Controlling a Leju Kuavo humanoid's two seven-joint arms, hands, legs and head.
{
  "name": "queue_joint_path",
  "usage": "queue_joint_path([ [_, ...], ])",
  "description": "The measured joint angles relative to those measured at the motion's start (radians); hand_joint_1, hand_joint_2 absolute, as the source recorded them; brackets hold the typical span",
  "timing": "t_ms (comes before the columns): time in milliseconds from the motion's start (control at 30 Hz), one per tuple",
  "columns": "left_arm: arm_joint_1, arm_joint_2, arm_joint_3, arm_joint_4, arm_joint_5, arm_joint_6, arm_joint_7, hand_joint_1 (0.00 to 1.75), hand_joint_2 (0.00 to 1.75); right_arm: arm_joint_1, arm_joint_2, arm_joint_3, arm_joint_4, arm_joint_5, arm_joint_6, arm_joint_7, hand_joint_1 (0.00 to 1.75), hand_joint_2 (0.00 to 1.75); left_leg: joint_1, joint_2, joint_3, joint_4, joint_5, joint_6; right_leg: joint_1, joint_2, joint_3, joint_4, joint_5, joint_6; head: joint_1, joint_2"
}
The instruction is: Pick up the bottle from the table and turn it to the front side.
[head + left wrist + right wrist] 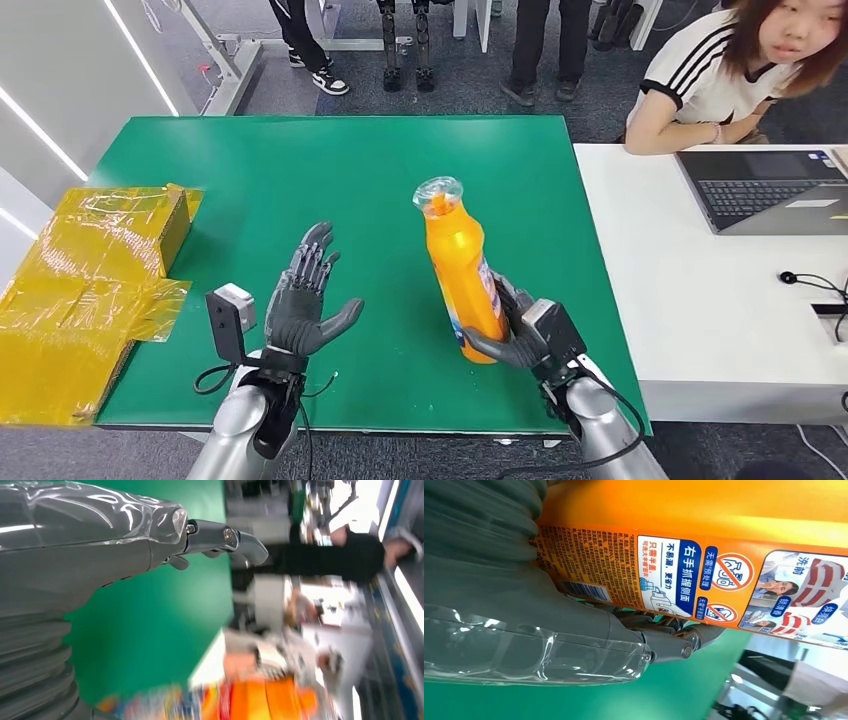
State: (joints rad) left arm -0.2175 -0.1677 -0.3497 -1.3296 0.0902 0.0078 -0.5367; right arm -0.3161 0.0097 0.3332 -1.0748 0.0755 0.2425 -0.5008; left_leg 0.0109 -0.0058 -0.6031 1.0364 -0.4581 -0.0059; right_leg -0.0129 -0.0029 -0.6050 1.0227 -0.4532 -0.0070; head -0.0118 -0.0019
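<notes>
While the right hand (517,335) grips the orange detergent bottle (460,270) low on its body, holding it upright at the green table's (300,170) near right, likely for turning, the left hand (305,295) waits empty, fingers spread

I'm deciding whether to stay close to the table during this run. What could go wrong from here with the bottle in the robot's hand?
1. The right hand grips the orange bottle low on its body, so the tall upper part could tip or slip while it is turned.
2. The bottle is tilted and held in the air above the right half of the green table; a slip might send it toward the white desk with the laptop.
3. The left hand hovers open, not supporting the bottle.
</notes>
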Motion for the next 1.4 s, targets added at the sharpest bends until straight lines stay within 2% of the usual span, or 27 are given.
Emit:
queue_joint_path([
  [167, -0.128, -0.02, -0.04, 0.022, 0.138, -0.115, 0.076, 0.0, 1.75, -0.158, 0.099, 0.032, 0.121, 0.022, -0.017, 0.015, 1.75, 1.75, 0.0, 0.002, 0.001, 0.0, 0.002, -0.001, 0.0, 0.002, -0.001, 0.0, 0.002, -0.001, 0.0, 0.0],
  [267, -0.166, -0.024, -0.05, 0.038, 0.269, -0.196, 0.123, 0.0, 1.75, -0.229, 0.152, 0.07, 0.192, 0.063, -0.056, 0.032, 1.75, 1.75, 0.0, 0.002, 0.0, 0.0, 0.002, -0.001, 0.0, 0.003, -0.001, 0.001, 0.002, -0.001, 0.0, 0.0],
  [333, -0.18, -0.02, -0.051, 0.043, 0.304, -0.207, 0.131, 0.0, 1.75, -0.26, 0.179, 0.101, 0.221, 0.112, -0.105, 0.049, 1.75, 1.75, 0.0, 0.002, 0.0, 0.0, 0.002, -0.001, 0.0, 0.003, -0.001, 0.001, 0.002, -0.001, 0.0, 0.0],
  [433, -0.187, -0.009, -0.048, 0.044, 0.296, -0.194, 0.132, 0.0, 1.75, -0.282, 0.2, 0.143, 0.241, 0.165, -0.155, 0.084, 1.75, 1.75, 0.0, 0.002, 0.0, 0.0, 0.002, -0.001, 0.0, 0.002, -0.001, 0.001, 0.002, -0.001, 0.0, 0.0],
  [600, -0.189, 0.012, -0.031, 0.045, 0.238, -0.148, 0.149, 0.0, 1.75, -0.289, 0.205, 0.198, 0.245, 0.214, -0.18, 0.123, 1.75, 1.75, 0.0, 0.002, -0.001, 0.0, 0.002, -0.001, 0.0, 0.002, -0.002, 0.0, 0.001, -0.001, 0.0, 0.0],
  [767, -0.203, 0.03, 0.003, 0.07, 0.106, -0.084, 0.14, 0.0, 1.75, -0.282, 0.208, 0.281, 0.242, 0.252, -0.19, 0.133, 1.75, 1.75, 0.0, 0.002, -0.001, 0.0, 0.002, -0.001, 0.0, 0.002, -0.003, 0.0, 0.002, -0.001, 0.0, 0.0],
  [900, -0.222, 0.05, 0.01, 0.11, -0.109, 0.057, 0.102, 0.0, 1.75, -0.271, 0.207, 0.314, 0.241, 0.251, -0.189, 0.145, 1.75, 1.75, 0.0, 0.002, -0.001, 0.0, 0.002, -0.001, 0.0, 0.002, -0.003, 0.0, 0.002, -0.001, 0.0, 0.0],
  [1000, -0.24, 0.067, 0.012, 0.151, -0.143, 0.053, 0.1, 0.0, 1.75, -0.265, 0.201, 0.323, 0.242, 0.243, -0.187, 0.155, 1.75, 1.75, 0.0, 0.002, -0.002, 0.0, 0.002, -0.001, 0.0, 0.002, -0.003, 0.0, 0.002, -0.001, 0.0, 0.0],
  [1133, -0.251, 0.076, 0.017, 0.195, -0.059, -0.049, 0.117, 1.75, 1.75, -0.256, 0.191, 0.331, 0.244, 0.232, -0.185, 0.159, 1.75, 1.75, 0.0, 0.002, -0.002, 0.0, 0.002, -0.001, 0.0, 0.002, -0.003, 0.0, 0.002, -0.001, 0.0, 0.0],
  [1300, -0.235, 0.08, 0.017, 0.204, 0.036, -0.131, 0.126, 1.75, 1.75, -0.236, 0.179, 0.338, 0.238, 0.226, -0.189, 0.158, 1.75, 1.75, 0.0, 0.002, -0.002, 0.0, 0.002, -0.001, 0.0, 0.002, -0.003, 0.0, 0.001, -0.001, 0.0, 0.0],
  [1400, -0.22, 0.082, 0.017, 0.199, 0.132, -0.197, 0.171, 1.75, 1.75, -0.218, 0.169, 0.341, 0.226, 0.225, -0.191, 0.157, 1.75, 1.75, 0.0, 0.002, -0.002, 0.0, 0.002, -0.001, 0.0, 0.002, -0.003, 0.0, 0.001, -0.001, 0.0, 0.0],
])
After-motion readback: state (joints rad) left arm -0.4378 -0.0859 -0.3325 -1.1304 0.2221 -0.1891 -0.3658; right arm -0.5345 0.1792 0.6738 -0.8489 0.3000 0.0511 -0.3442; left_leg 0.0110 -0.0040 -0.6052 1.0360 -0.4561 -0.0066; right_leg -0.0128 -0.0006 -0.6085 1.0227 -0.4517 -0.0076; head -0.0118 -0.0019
